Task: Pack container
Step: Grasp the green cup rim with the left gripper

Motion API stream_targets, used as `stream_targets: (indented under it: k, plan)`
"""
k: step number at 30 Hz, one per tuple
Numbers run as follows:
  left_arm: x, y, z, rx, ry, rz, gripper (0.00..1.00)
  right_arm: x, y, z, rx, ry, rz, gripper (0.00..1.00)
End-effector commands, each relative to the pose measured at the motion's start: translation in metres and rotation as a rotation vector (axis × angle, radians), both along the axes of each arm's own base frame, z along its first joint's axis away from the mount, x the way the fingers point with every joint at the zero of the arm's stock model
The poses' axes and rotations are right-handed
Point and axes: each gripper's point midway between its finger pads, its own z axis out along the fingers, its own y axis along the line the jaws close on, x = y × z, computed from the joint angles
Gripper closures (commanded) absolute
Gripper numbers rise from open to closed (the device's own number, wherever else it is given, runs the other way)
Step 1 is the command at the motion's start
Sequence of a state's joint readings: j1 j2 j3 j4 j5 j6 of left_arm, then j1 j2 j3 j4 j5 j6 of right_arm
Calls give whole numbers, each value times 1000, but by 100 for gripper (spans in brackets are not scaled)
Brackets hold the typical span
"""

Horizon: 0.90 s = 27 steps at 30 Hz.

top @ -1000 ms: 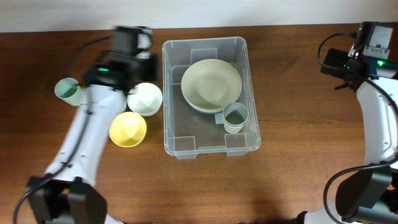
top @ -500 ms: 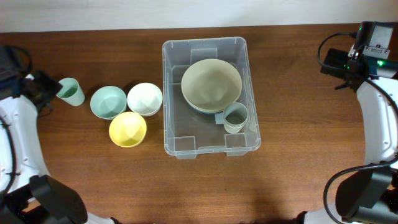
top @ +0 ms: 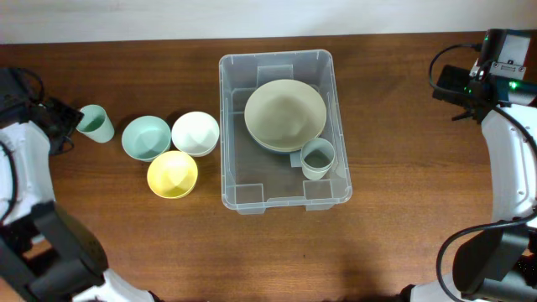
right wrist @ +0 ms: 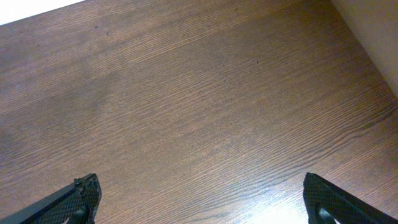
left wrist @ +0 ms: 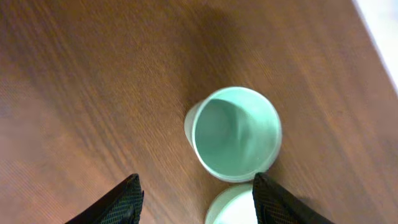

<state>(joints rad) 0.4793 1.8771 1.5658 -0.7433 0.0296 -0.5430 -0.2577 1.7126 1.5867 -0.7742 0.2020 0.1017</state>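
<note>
The clear plastic container [top: 270,183] stands in the middle of the table. It holds a pale green plate [top: 285,115] and a grey-green cup [top: 318,158]. To its left are a white bowl [top: 195,132], a teal bowl [top: 146,137], a yellow bowl [top: 173,174] and a mint cup [top: 96,123]. My left gripper [top: 64,126] is open at the far left, just beside the mint cup. In the left wrist view its fingers [left wrist: 196,205] are empty, with the mint cup [left wrist: 236,134] ahead and a bowl rim [left wrist: 233,208] below. My right gripper [top: 457,84] is open and empty over bare wood [right wrist: 199,205].
The table's back edge meets a white wall along the top of the overhead view. My right arm stands at the far right, well apart from the container. The bowls sit close together, touching or nearly so.
My left arm has swung from above the bowls beside the container out to the far left by the mint cup, uncovering the teal bowl. The right arm has not moved.
</note>
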Motion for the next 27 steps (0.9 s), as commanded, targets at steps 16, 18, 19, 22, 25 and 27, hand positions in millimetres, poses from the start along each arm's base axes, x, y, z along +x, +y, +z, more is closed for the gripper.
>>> stream_targets:
  k: [16,18,19,22,25,27]
  plan:
    - [9,3,-95,-96,110,6,86,-1,-5,9,-14,-22,-21,1]
    - [11,4,-94,-93,105,6,98,-1,-5,9,-14,-22,-21,1]
    - [11,4,-95,-93,105,5,99,-1,-5,9,-14,-22,-21,1]
    - [12,2,-92,-94,102,-26,99,-1,-5,9,-14,-22,-21,1]
    - [20,-10,-74,-141,71,-93,99,-1,-5,9,-14,-22,-21,1]
    - [35,-30,-47,-185,-22,-266,99,-1,-5,9,-14,-22,-21,1]
